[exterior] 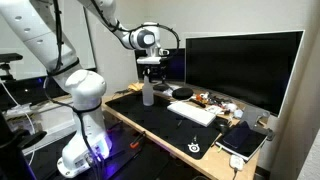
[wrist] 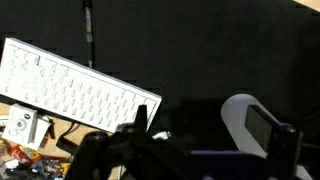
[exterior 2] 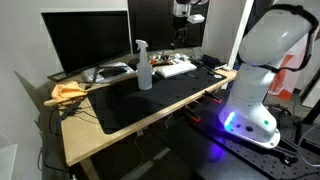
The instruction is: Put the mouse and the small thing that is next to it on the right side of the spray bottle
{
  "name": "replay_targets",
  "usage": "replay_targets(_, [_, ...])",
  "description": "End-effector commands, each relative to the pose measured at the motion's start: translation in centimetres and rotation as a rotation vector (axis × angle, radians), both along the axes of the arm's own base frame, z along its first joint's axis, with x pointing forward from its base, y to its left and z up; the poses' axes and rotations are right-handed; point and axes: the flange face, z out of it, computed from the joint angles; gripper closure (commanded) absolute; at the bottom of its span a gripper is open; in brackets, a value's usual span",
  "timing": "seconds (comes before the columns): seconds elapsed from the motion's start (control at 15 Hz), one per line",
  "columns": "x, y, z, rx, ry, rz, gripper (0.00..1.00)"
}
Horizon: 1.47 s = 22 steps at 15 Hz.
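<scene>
Progress: judged at the very start. Nothing is seen in the gripper (exterior: 150,70), and no mouse is seen set down beside the spray bottle (exterior: 148,95). Both items are left to move.
Spray bottle: stands upright on the black mat (exterior: 165,125), left of centre in an exterior view and near frame centre in an exterior view (exterior 2: 144,68).
Bottle vs gripper: the bottle sits directly below the gripper in frame, well apart from it. The gripper is at the top edge, right of the bottle, in an exterior view (exterior 2: 190,12).
Finger state: a dark blur along the bottom of the wrist view (wrist: 126,140); the fingers are apart.
Mouse: not identified with certainty. A pale lump (exterior: 183,92) right of the bottle, behind the keyboard (exterior: 192,112), is a candidate but too small to confirm. The small thing beside it is not made out.
Wrist view: keyboard at left (wrist: 75,90) and a white rounded shape (wrist: 238,115) at lower right of the fingers; cannot tell whether it is the mouse or the spray head.
</scene>
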Motion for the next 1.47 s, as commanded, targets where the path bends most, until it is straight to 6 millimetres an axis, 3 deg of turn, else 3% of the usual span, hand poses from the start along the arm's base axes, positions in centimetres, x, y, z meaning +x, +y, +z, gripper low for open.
replay_targets(0.0, [0.0, 0.0, 0.0, 0.000, 0.001, 0.000, 0.00])
replay_targets(0.33, [0.2, -1.1, 0.9, 0.019, -0.037, -0.049, 0.00])
replay_targets(0.67, [0.5, -3.9, 2.5, 0.029, -0.063, -0.100, 0.00])
replay_targets(1.13, [2.3, -10.8, 5.9, 0.140, -0.117, -0.263, 0.00])
replay_targets(1.4, [3.3, -13.9, 6.2, 0.173, -0.116, -0.316, 0.00])
